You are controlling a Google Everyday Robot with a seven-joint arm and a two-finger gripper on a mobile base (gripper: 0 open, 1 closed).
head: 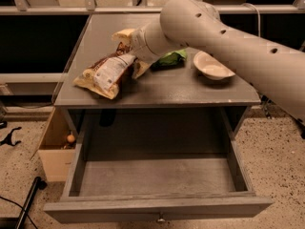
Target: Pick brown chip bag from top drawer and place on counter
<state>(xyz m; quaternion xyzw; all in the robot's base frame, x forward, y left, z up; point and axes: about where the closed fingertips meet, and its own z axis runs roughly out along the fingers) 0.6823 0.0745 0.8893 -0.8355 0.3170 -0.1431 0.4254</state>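
The brown chip bag (107, 71) lies on the counter (181, 87) at its left front, white label up, with one pale yellow end near the counter's edge. My gripper (134, 51) is at the bag's far end, low over the counter and mostly hidden behind my wrist and the bag. My pale arm reaches in from the right. The top drawer (157, 208) is pulled fully out below, and its grey floor is bare. Its small metal knob (161, 219) shows at the bottom edge.
A smaller green bag (169, 58) lies right behind my wrist. A white bowl (212, 66) stands at the counter's right. An open cardboard box (55, 151) holding an orange ball (70, 138) sits on the floor to the left. A black pole (28, 202) lies at lower left.
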